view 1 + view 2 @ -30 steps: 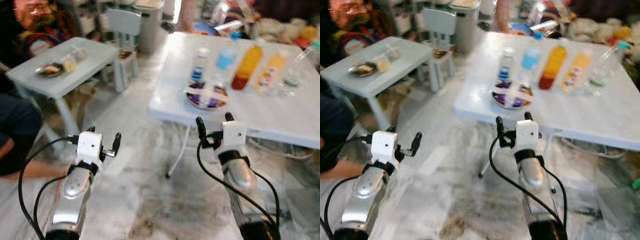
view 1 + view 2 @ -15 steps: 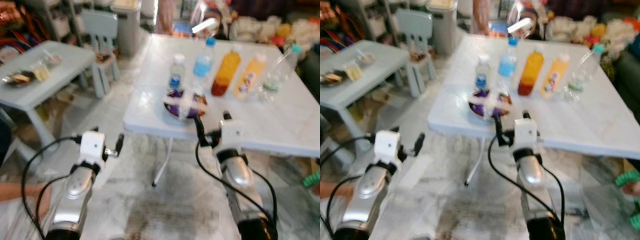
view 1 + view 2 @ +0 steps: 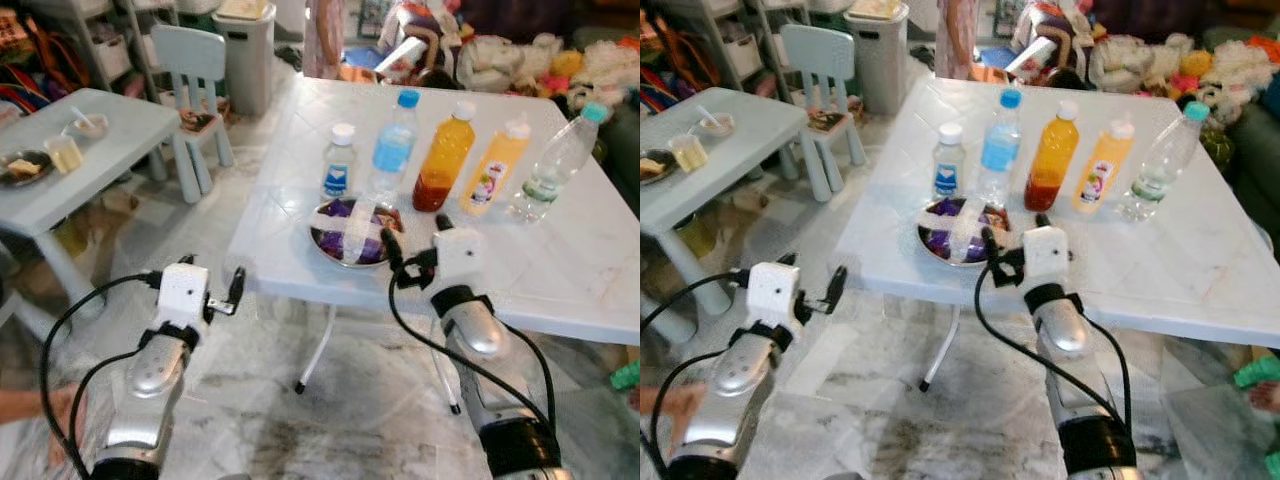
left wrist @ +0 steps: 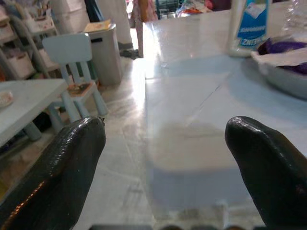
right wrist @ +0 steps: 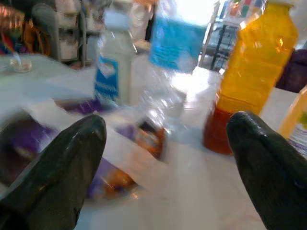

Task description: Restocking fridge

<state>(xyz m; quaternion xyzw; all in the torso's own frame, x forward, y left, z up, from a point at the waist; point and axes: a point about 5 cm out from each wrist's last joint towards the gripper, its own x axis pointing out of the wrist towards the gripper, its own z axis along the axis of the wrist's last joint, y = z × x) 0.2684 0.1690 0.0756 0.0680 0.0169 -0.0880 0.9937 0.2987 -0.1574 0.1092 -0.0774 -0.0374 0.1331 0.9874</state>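
Note:
On the white folding table stand a small white bottle, a blue-labelled water bottle, an orange juice bottle, a yellow drink bottle and a clear teal-capped bottle. A metal bowl of purple packets sits near the front edge. My right gripper is open just right of the bowl, facing the water bottle and the juice bottle. My left gripper is open, low before the table's left corner.
A low grey table with dishes stands at the left, with a pale child's chair and a bin behind it. A person's bare foot rests on the marble floor at lower left. Toys and clutter lie behind the white table.
The camera has moved up to the white table and the blur has cleared. My right gripper now reaches over the front edge beside the bowl; the left is closer to the table corner.

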